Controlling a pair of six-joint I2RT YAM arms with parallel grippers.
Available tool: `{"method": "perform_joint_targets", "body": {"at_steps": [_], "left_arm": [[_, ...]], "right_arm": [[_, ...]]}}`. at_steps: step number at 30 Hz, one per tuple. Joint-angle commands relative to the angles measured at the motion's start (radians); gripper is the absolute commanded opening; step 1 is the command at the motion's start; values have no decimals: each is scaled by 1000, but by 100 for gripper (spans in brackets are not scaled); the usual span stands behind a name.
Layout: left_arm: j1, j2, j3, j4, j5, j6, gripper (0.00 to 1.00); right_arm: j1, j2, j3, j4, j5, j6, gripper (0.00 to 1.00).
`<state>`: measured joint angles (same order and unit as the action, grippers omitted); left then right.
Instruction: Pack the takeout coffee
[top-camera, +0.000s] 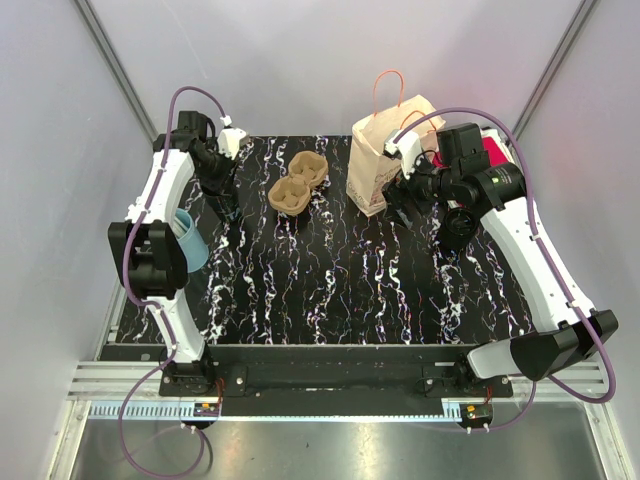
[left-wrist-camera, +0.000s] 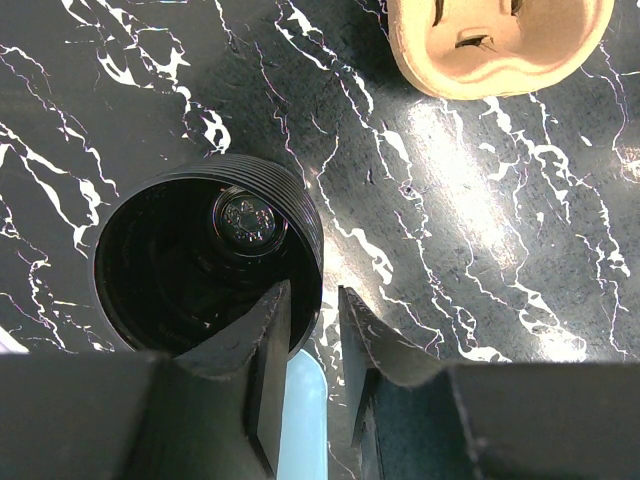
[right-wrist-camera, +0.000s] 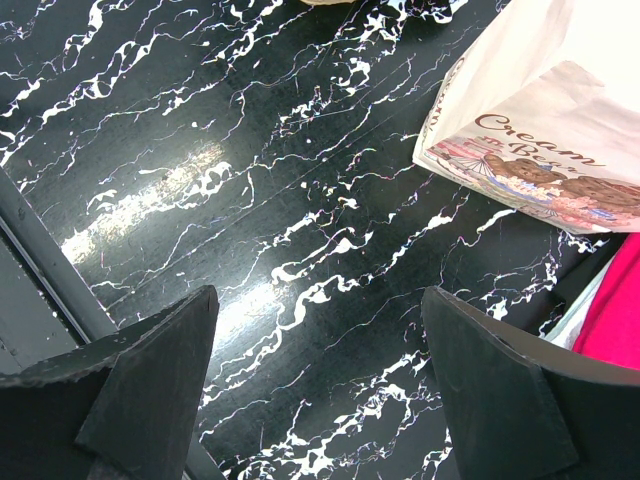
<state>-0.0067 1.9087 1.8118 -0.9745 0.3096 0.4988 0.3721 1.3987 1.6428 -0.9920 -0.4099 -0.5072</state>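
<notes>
From above, the left gripper (top-camera: 222, 203) is angled down at the back-left of the black marbled worktop (top-camera: 330, 290), with a blue cup (top-camera: 192, 237) tucked by that arm's elbow. The pulp cup carrier (top-camera: 298, 183) sits just right of it, both wells bare, and the paper bag (top-camera: 385, 150) stands upright further right, handles up. The right gripper (top-camera: 405, 208) hangs high just in front of the bag. On the left wrist, the jaws straddle the rim of a ribbed black cup (left-wrist-camera: 205, 265), one finger inside, one outside. The gap is narrow, and I can't tell whether they're actually pinching it. On the right wrist, the jaws are spread wide over bare worktop, holding nothing, with the bag's printed side off to the upper right.
</notes>
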Motion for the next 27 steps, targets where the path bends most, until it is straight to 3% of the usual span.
{"method": "perform_joint_targets", "body": {"at_steps": [1, 21, 27], "left_arm": [[5, -14, 29, 31, -9, 1, 29], [5, 9, 29, 45, -24, 3, 29], [5, 9, 26, 46, -23, 1, 18]], "right_arm": [[7, -23, 15, 27, -1, 2, 89], [7, -24, 9, 26, 0, 2, 88], [7, -24, 8, 27, 0, 2, 88]]}}
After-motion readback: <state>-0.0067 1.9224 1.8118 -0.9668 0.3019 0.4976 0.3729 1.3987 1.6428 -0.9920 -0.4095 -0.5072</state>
